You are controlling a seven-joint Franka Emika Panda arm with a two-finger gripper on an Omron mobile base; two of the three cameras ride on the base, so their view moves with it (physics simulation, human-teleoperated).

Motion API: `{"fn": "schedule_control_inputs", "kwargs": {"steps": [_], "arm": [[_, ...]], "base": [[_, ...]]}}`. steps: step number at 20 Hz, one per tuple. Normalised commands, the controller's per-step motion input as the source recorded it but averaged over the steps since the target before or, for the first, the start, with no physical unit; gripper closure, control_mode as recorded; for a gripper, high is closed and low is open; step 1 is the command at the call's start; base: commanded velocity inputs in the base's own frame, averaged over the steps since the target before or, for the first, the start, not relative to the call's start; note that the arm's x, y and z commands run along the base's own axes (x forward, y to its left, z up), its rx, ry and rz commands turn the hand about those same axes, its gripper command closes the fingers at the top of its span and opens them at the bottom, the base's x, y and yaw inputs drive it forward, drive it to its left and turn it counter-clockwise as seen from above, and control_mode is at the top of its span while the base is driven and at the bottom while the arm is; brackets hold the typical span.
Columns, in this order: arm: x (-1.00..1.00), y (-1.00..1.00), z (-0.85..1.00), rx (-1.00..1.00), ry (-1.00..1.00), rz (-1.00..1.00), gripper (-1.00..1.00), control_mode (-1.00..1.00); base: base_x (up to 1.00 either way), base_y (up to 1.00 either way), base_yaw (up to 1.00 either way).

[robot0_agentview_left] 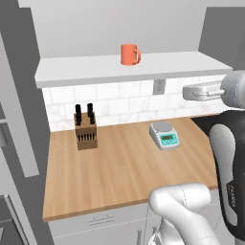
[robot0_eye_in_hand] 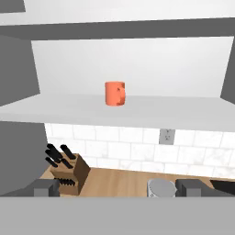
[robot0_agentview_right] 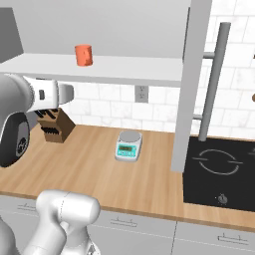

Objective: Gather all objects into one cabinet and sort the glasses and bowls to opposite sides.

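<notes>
1. our tool [robot0_eye_in_hand: 117,188] hangs above the table [robot0_agentview_left: 119,167] with its two dark fingertips [robot0_eye_in_hand: 46,187] set wide apart and nothing between them.
2. below it on the table we see a knife block [robot0_agentview_left: 86,130] to the left and a small kitchen scale [robot0_agentview_left: 164,135] to the right, well apart from each other.
3. farther back and higher, the coral-orange mug [robot0_eye_in_hand: 114,93] stands upright on the pale grey shelf [robot0_agentview_left: 95,71] of the open cabinet [robot0_agentview_right: 191,94], alone, with free shelf on both sides.
4. we judge the mug stiff, light and probably smooth-glazed, so it could slip under a weak pinch and might chip if knocked over.
5. we would close on the round body at mid height, across its width, keeping clear of the handle, which points right in the left base view.
</notes>
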Motion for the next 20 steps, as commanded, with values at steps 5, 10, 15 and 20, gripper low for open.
{"fn": "schedule_control_inputs", "kwargs": {"steps": [5,10,15,20], "arm": [[0.52,0.12,0.18,0.0,0.0,0.02,-1.0,-1.0],[0.59,0.0,0.02,0.0,-0.01,0.0,-1.0,-1.0],[0.56,-0.01,0.0,0.0,-0.09,0.04,-1.0,-1.0],[0.49,-0.08,0.0,0.0,-0.09,0.05,-1.0,-1.0]], "base": [[0.0,0.0,0.0],[0.0,0.0,0.0],[0.0,0.0,0.0],[0.0,0.0,0.0]]}}
